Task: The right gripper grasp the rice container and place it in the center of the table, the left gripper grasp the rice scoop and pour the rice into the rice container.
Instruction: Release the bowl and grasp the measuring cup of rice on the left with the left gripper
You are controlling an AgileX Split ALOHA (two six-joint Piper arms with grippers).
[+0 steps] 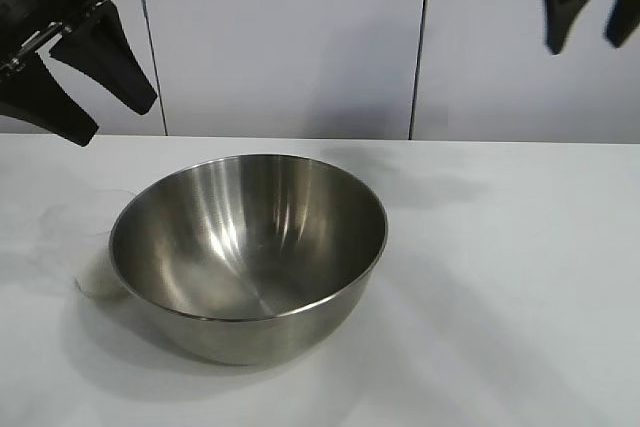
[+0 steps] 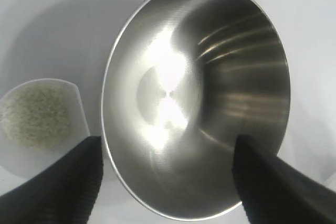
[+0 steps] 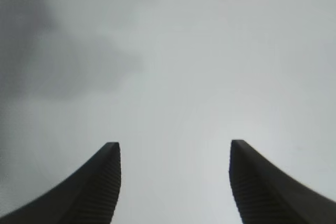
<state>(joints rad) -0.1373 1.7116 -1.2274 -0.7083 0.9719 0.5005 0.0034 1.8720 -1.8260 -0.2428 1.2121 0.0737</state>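
We list the rice container [image 1: 248, 252] on the table [image 1: 520, 277], a little to 9 o'clock of the exterior view's centre. The rice scoop [image 1: 88, 247] sits just beside the container at its 9 o'clock, holding the rice [image 2: 32, 116]. We place the left gripper [image 1: 85, 82] above at 10 o'clock and the right gripper [image 1: 590, 22] above at 2 o'clock, both well apart from the container

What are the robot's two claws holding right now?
Nothing. The left gripper and the right gripper both hang open in the air, empty. The rice container sits free on the table.
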